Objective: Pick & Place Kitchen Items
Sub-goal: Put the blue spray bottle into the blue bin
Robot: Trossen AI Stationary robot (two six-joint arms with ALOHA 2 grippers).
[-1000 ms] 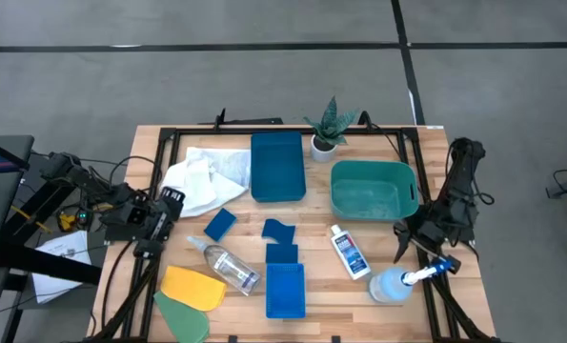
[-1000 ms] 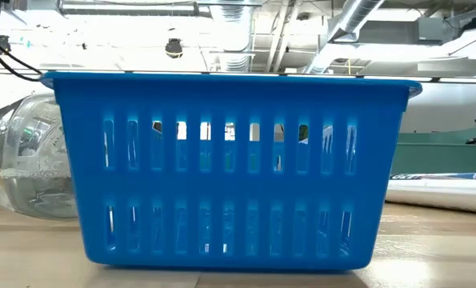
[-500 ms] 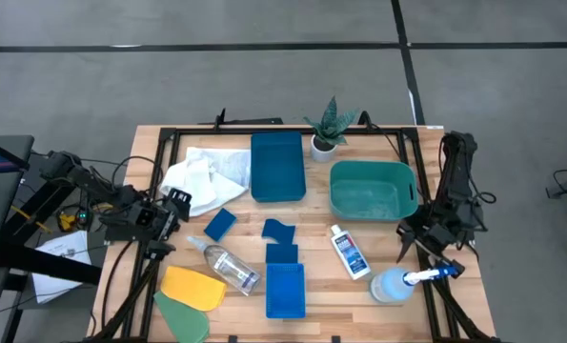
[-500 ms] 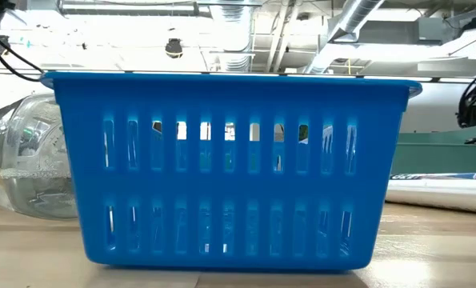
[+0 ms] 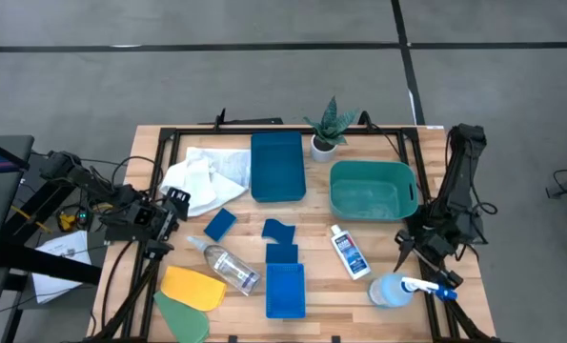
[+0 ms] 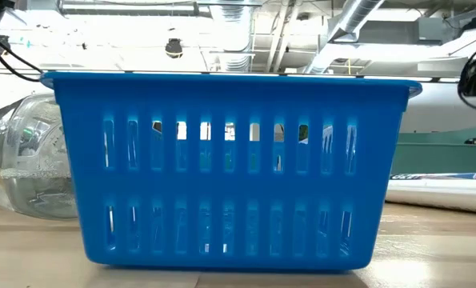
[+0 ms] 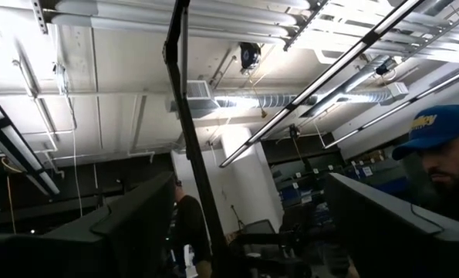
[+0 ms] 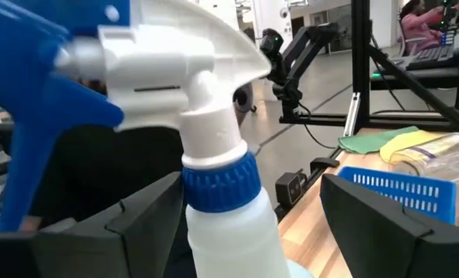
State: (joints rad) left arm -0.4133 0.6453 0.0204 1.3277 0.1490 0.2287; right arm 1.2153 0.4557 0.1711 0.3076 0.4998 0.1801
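Note:
The spray bottle (image 5: 390,290) stands upright near the table's near right corner, its blue trigger (image 5: 437,291) pointing right. My right gripper (image 5: 428,263) is open and level, one finger on either side of the bottle's neck (image 8: 217,181). My left gripper (image 5: 173,205) hangs open at the table's left edge, tilted up at the ceiling (image 7: 248,232), with nothing in it. On the table lie a white cloth (image 5: 202,176), a white blue-labelled bottle (image 5: 348,252), a clear bottle (image 5: 224,264), a yellow cloth (image 5: 192,286), a green cloth (image 5: 183,319) and blue sponges (image 5: 220,224). My right gripper's fingers (image 8: 136,224) stand level beside the spray bottle's neck and shoulder (image 8: 229,232), coming from the table's right side. I cannot tell whether either finger touches it. The bottle rests upright on the table.
A blue tray (image 5: 277,167), a potted plant (image 5: 326,129) and a teal tub (image 5: 374,189) stand at the back. A blue slotted basket (image 5: 285,291) sits at the near edge and fills the low view (image 6: 230,168). A black frame runs along the table's edges.
My right gripper has gone a little toward the table's near edge and rolled, closing in on the spray bottle. The bottle's spray head has turned about: it pointed to the far right and now points to the near right. The bottle stays standing.

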